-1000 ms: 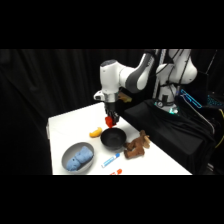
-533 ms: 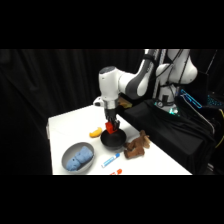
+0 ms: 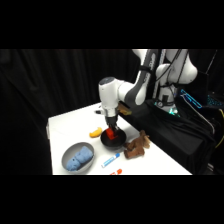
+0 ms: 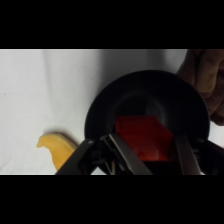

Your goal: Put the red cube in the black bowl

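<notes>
Surface: I see a white worktop (image 3: 65, 125) against black drapes | Task: gripper (image 4: 148, 150) low inside the black bowl (image 4: 100, 107), jaws clamped on the red cube (image 4: 142, 137) over the bowl's floor | Around: yellow piece (image 4: 57, 147) just beside the bowl, grey bowl (image 3: 77, 157) apart | Hidden: brown thing (image 4: 205, 82) cut off, shape unclear.

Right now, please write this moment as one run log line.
end effector: shut on small red cube | position: low inside round matte black bowl | release: pending
</notes>
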